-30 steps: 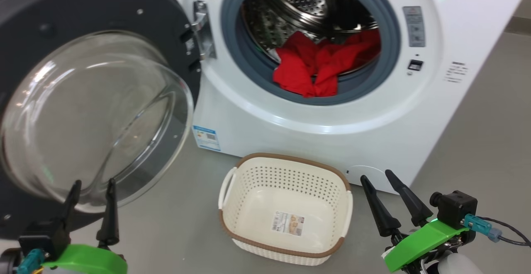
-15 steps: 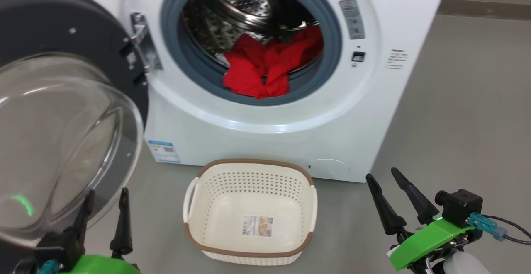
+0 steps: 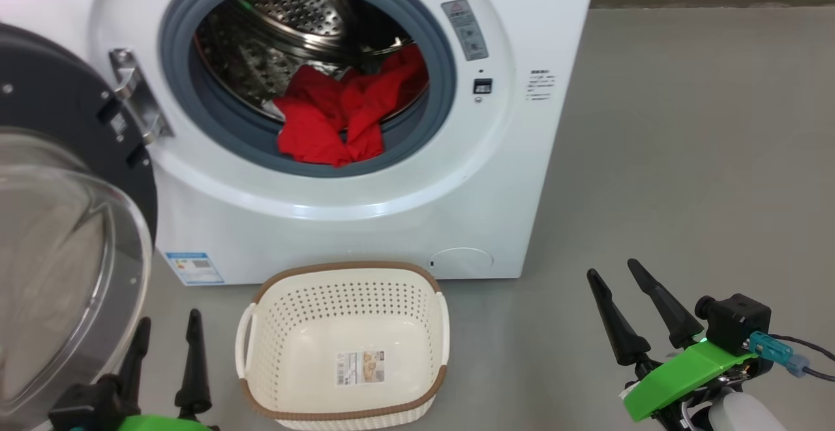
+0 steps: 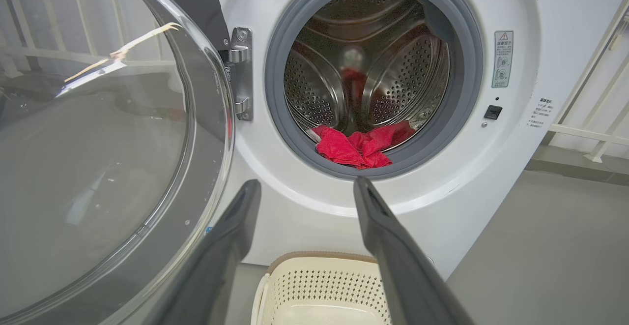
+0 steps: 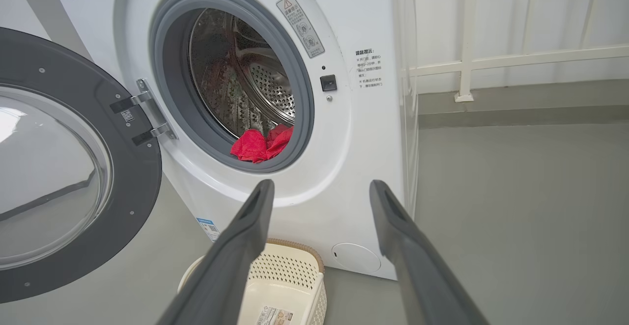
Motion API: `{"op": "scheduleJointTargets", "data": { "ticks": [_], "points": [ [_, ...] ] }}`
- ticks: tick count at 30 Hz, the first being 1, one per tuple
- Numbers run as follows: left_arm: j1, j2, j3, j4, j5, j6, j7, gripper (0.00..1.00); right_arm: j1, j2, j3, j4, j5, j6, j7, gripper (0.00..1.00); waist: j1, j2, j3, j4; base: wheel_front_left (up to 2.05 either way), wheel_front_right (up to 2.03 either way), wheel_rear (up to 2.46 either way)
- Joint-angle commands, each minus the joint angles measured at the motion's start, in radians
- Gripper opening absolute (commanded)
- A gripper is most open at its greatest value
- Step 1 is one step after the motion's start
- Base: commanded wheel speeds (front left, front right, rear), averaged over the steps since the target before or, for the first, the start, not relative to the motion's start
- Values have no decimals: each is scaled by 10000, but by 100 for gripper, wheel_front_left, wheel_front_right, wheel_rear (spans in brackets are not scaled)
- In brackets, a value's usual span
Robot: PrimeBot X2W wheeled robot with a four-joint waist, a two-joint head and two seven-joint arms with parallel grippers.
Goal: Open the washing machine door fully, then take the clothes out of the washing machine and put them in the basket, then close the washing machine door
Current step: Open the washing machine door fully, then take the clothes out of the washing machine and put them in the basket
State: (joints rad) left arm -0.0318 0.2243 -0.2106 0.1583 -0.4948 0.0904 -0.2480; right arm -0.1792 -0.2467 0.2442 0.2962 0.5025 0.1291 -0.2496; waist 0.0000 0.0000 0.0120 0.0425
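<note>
Grippers first: left gripper [image 3: 168,321] hangs well out in front of the washing machine [image 3: 365,222], on its hinge side. Right gripper [image 3: 612,269] is equally far out, off the latch-side corner. Fingers [image 5: 408,251] on both are spread wide, with nothing between them. Left pair sits close beside the glass bowl [image 3: 59,255] of the washing machine door [image 3: 59,98]; I can't tell whether there's a gap.

Basket [image 3: 346,267] stands on the floor [image 3: 652,157] just in front of the washer's base, mouth up, no laundry in it.

Door is swung out on the hinge [image 3: 134,98], away from the washer's front. I read it as fully open, so step one looks done.

Clothes [image 3: 326,118] lie in a red heap at the bottom front of the drum [image 3: 287,14]. One fold droops over the grey ring [image 3: 442,92], and there's a sliver of white at the hinge-side edge.

My handling call: light, limp, no shape of its own. It'll drape and stretch, and may come out as one clump or shed a piece halfway. Not fragile, not slippery. I'd pinch the thick bunched fold nearest the ring rather than a single layer, and keep the tips off the steel. As they stand, the fingers look wide enough to straddle that fold.
</note>
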Motion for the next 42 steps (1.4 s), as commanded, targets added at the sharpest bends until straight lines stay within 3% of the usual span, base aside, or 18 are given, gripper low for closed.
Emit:
{"op": "scheduleJointTargets", "data": {
  "ticks": [1,12,42],
  "points": [
    [-162,197,468,-183,-40,-63,-116,100,-137,-104,129,-281,-55,16,-122,100,0,0,-57,-204,0,0,0],
    [-108,18,796,-67,300,-326,-135,100,-132,-155,-172,-369,-175,16,-122,100,0,0,-65,-489,0,0,0],
    [130,-320,1197,-129,1263,-784,-137,100,-1,-143,-608,-528,-347,16,-122,100,0,0,-93,-388,0,0,0]
  ]
}}
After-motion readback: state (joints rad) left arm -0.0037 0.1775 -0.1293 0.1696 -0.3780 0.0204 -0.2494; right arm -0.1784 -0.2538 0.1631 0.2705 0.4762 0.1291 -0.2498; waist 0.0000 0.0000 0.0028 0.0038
